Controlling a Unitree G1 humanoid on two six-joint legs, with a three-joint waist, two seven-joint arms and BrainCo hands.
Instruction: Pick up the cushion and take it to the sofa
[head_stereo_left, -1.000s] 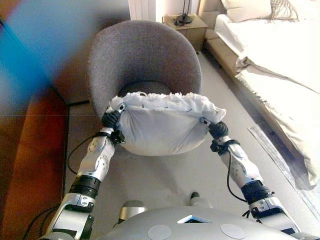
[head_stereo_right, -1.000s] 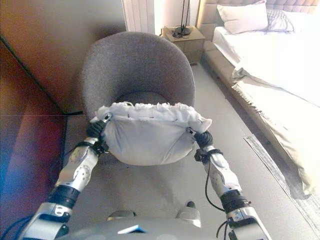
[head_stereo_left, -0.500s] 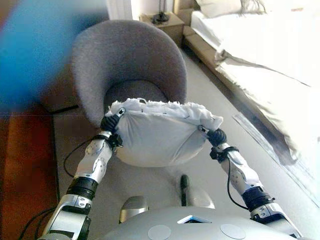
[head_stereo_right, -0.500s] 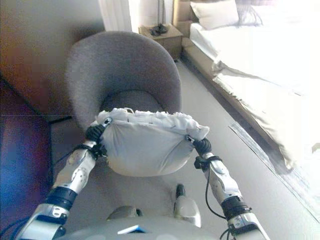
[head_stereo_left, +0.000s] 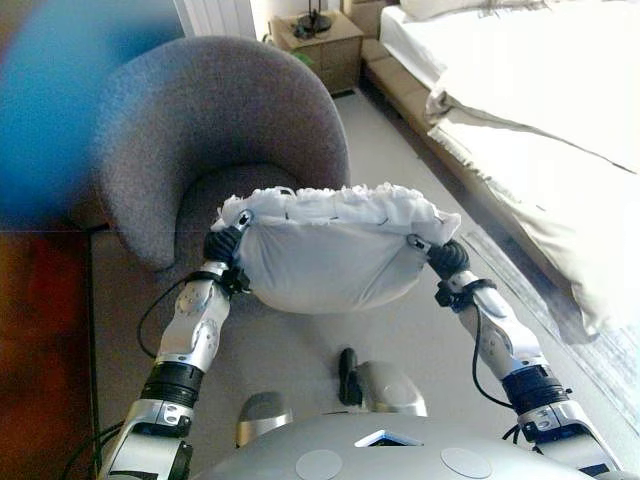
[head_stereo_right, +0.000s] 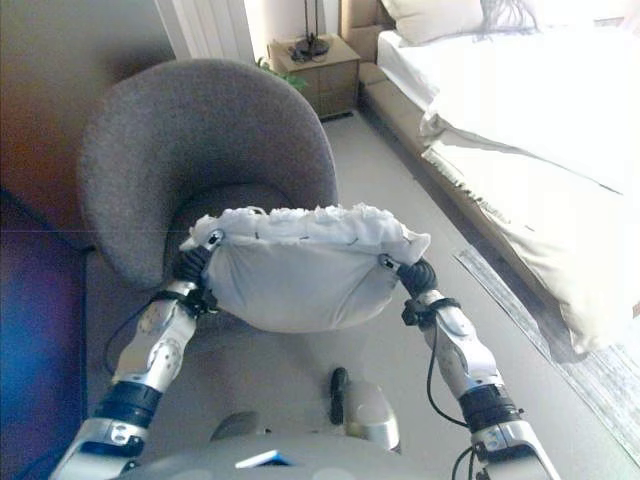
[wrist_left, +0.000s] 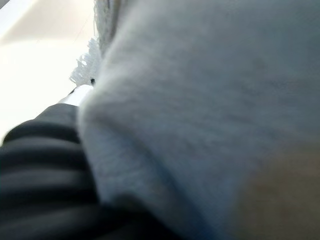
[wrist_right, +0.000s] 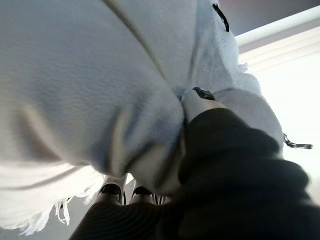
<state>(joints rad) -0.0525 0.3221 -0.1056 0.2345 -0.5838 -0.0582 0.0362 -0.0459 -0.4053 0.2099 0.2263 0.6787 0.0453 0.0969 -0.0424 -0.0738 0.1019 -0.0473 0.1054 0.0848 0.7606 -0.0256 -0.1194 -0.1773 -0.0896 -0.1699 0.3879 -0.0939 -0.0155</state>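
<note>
A pale grey cushion (head_stereo_left: 330, 255) with a white fringed upper edge hangs in the air in front of me, held at its two ends. My left hand (head_stereo_left: 224, 246) grips its left corner, and my right hand (head_stereo_left: 448, 260) grips its right corner. In the right wrist view the thumb (wrist_right: 200, 100) digs into the fabric and the fingertips (wrist_right: 125, 192) curl under it. The cushion (wrist_left: 210, 110) fills the left wrist view beside the dark cover. A round grey upholstered armchair (head_stereo_left: 200, 120) stands just behind the cushion, its seat partly hidden.
A bed (head_stereo_left: 540, 120) with white bedding runs along the right side. A wooden nightstand (head_stereo_left: 320, 40) stands at the back between the armchair and the bed. A dark wooden surface (head_stereo_left: 40, 330) borders the left. A rug edge (head_stereo_left: 600, 360) lies at the lower right.
The whole view has swung, so the armchair now sits further left and the bed closer. The cushion stays held between both hands at about the same height.
</note>
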